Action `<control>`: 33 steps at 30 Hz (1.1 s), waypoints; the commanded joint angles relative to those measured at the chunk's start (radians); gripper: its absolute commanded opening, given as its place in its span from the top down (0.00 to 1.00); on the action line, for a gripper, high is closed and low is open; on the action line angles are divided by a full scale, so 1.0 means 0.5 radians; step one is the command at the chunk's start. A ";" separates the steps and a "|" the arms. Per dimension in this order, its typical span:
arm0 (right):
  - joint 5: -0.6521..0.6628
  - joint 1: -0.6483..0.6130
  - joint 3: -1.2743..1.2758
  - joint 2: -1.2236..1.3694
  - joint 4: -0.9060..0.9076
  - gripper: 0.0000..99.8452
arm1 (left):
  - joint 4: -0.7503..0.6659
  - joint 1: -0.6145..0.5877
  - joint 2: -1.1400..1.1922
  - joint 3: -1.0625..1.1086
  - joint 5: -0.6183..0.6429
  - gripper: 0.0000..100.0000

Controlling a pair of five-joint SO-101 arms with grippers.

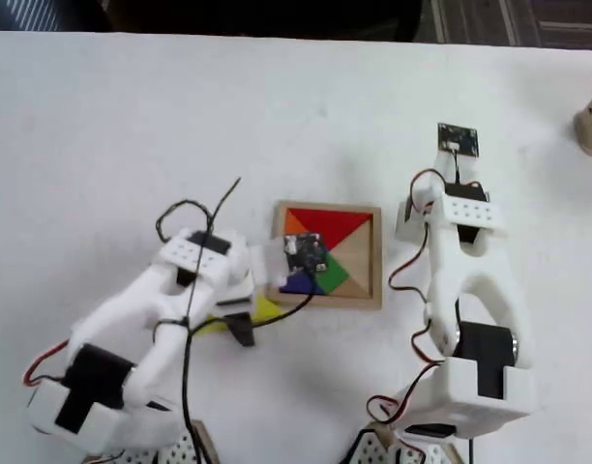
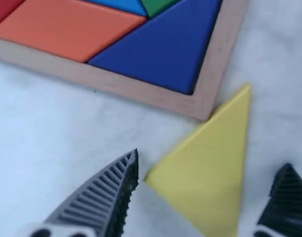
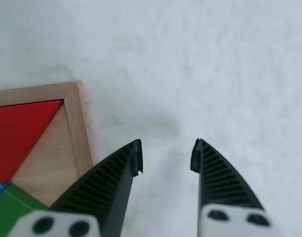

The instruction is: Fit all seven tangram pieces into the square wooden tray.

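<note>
Left wrist view gives us the yellow triangle (image 2: 205, 182) lying flat on the worktop (image 2: 52, 128) outside the tray (image 2: 116, 85). One of its points sits just beside the tray's outer corner; we cannot tell whether they touch. The left pincer (image 2: 210, 160) is released, its two fingers spread wide with one on either side of the triangle and not squeezing it.

Inside the tray, just across the rim from the yellow triangle, we see a dark blue triangle (image 2: 166, 49), with an orange piece (image 2: 67, 29) next to it along the same rim.

In the high view the tray (image 1: 376, 261) holds a red triangle (image 1: 330, 224) and a green piece (image 1: 337, 276). The yellow triangle (image 1: 267, 309) peeks out at the tray's corner, under the left arm (image 1: 170, 290).

At the tray's opposite side, the right pincer (image 3: 167, 155) is released over bare worktop just outside the rim (image 3: 84, 128). Behind that rim we see bare wooden tray floor (image 3: 42, 168) beside the red triangle (image 3: 18, 128).
</note>
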 commanded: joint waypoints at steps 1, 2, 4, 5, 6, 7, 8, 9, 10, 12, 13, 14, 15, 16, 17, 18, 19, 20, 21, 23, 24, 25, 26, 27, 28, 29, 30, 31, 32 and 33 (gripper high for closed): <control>0.021 -0.017 -0.071 -0.087 -0.035 0.84 | 0.110 0.002 0.057 -0.172 -0.006 0.59; 0.021 -0.017 -0.071 -0.087 -0.035 0.84 | 0.132 -0.002 0.066 -0.190 -0.006 0.60; 0.021 -0.017 -0.071 -0.087 -0.035 0.84 | 0.147 0.005 0.072 -0.193 -0.006 0.64; 0.021 -0.017 -0.071 -0.087 -0.035 0.84 | 0.147 0.011 0.072 -0.193 -0.006 0.67; 0.021 -0.017 -0.071 -0.087 -0.035 0.84 | 0.147 0.014 0.072 -0.193 -0.006 0.70; 0.021 -0.017 -0.071 -0.087 -0.035 0.84 | 0.147 0.014 0.072 -0.193 -0.009 0.72; 0.021 -0.017 -0.071 -0.087 -0.035 0.84 | 0.147 0.017 0.072 -0.193 -0.012 0.74; 0.021 -0.017 -0.071 -0.087 -0.035 0.84 | 0.147 0.017 0.072 -0.193 -0.012 0.73; 0.021 -0.017 -0.071 -0.087 -0.035 0.84 | 0.147 0.017 0.072 -0.190 -0.009 0.73; 0.021 -0.017 -0.071 -0.087 -0.035 0.84 | 0.141 0.017 0.072 -0.190 -0.009 0.74; 0.021 -0.017 -0.071 -0.087 -0.035 0.84 | 0.141 0.017 0.072 -0.190 -0.009 0.74; 0.021 -0.017 -0.071 -0.087 -0.035 0.84 | 0.141 0.011 0.072 -0.190 -0.009 0.74; 0.021 -0.017 -0.071 -0.087 -0.035 0.84 | 0.141 0.005 0.072 -0.190 -0.009 0.74; 0.021 -0.017 -0.071 -0.087 -0.035 0.84 | 0.138 0.002 0.072 -0.187 -0.009 0.74; 0.021 -0.017 -0.071 -0.087 -0.035 0.84 | 0.141 -0.002 0.072 -0.187 -0.006 0.74; 0.021 -0.017 -0.071 -0.087 -0.035 0.84 | 0.144 -0.011 0.069 -0.187 -0.003 0.74; 0.021 -0.017 -0.071 -0.087 -0.035 0.84 | 0.144 -0.035 0.066 -0.187 0.025 0.75; 0.021 -0.017 -0.071 -0.087 -0.035 0.84 | 0.132 -0.054 0.066 -0.187 0.068 0.76; 0.021 -0.017 -0.071 -0.087 -0.035 0.84 | 0.132 -0.066 0.063 -0.190 0.110 0.78; 0.021 -0.017 -0.071 -0.087 -0.035 0.84 | 0.129 -0.094 0.063 -0.199 0.166 0.79; 0.021 -0.017 -0.071 -0.087 -0.035 0.84 | 0.123 -0.109 0.063 -0.203 0.187 0.80; 0.021 -0.017 -0.071 -0.087 -0.035 0.84 | 0.098 -0.121 0.063 -0.203 0.215 0.80; 0.021 -0.017 -0.071 -0.087 -0.035 0.84 | 0.089 -0.143 0.063 -0.199 0.258 0.80; 0.021 -0.017 -0.071 -0.087 -0.035 0.84 | 0.083 -0.161 0.063 -0.199 0.301 0.80; 0.021 -0.017 -0.071 -0.087 -0.035 0.84 | 0.083 -0.183 0.063 -0.203 0.344 0.80; 0.021 -0.017 -0.071 -0.087 -0.035 0.84 | 0.077 -0.201 0.063 -0.203 0.381 0.80; 0.021 -0.017 -0.071 -0.087 -0.035 0.84 | 0.074 -0.213 0.063 -0.203 0.408 0.79; 0.021 -0.017 -0.071 -0.087 -0.035 0.84 | 0.074 -0.226 0.063 -0.203 0.436 0.79; 0.021 -0.017 -0.071 -0.087 -0.035 0.84 | 0.074 -0.244 0.063 -0.203 0.457 0.79; 0.025 -0.017 -0.071 -0.087 -0.035 0.84 | 0.074 -0.265 0.063 -0.203 0.482 0.79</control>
